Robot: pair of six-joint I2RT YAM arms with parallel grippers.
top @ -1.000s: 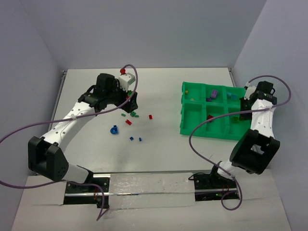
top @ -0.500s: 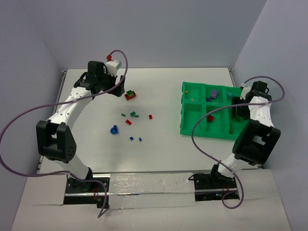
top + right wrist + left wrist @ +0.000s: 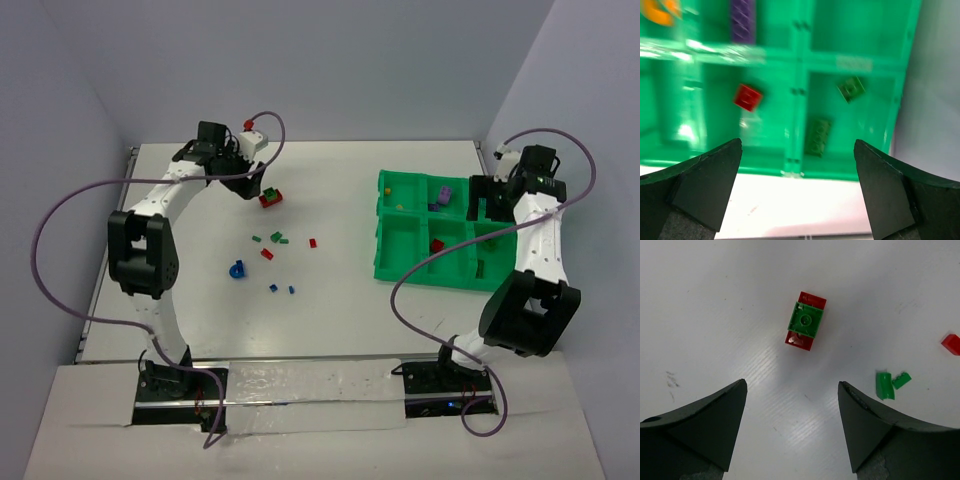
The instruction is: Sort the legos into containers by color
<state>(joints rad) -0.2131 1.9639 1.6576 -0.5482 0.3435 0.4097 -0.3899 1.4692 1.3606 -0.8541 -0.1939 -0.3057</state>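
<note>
Brick (image 3: 806, 321) just beyond left gripper (image 3: 791, 385)

left arm stretched to upper left of top view, left gripper (image 3: 791, 383) open, empty; right arm stretched to upper right, right gripper (image 3: 797, 142) open, empty.

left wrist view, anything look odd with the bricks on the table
Yes: a small green plastic brick sits stacked on a red plastic brick, ahead of the open left gripper. Two colours joined may need separating before sorting.
</note>
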